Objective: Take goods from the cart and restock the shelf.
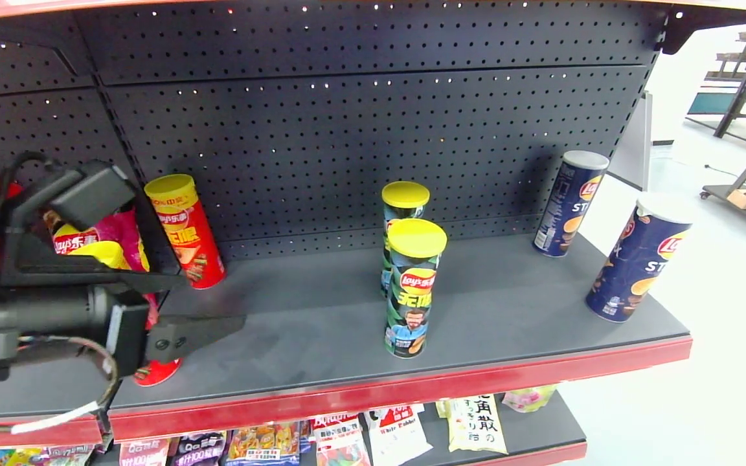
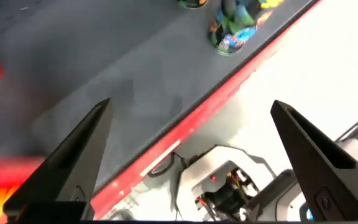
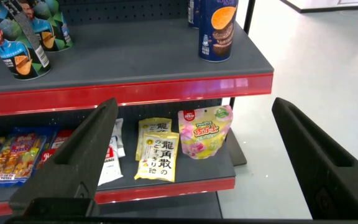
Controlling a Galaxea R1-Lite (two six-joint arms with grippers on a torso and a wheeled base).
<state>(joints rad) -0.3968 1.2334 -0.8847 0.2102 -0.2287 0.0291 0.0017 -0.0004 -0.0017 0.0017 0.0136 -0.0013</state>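
My left gripper [image 1: 211,299] hangs open over the left part of the grey shelf board [image 1: 321,323]; in the left wrist view the left gripper [image 2: 190,104] has nothing between its fingers. A red can [image 1: 156,372] stands just beside it, mostly hidden by the wrist. Another red can with a yellow lid [image 1: 185,230] stands at the back. Two green cans with yellow lids [image 1: 412,291] stand mid-shelf, one behind the other. Two blue cans [image 1: 638,259] are at the right end. My right gripper [image 3: 194,102] is open and empty in front of the shelf, lower down.
A magenta and yellow chip bag [image 1: 107,243] sits at the far left behind my left arm. The shelf has a red front edge [image 1: 412,388]. Snack packets [image 3: 157,149] hang on the lower shelf. Bare board lies between the red and green cans.
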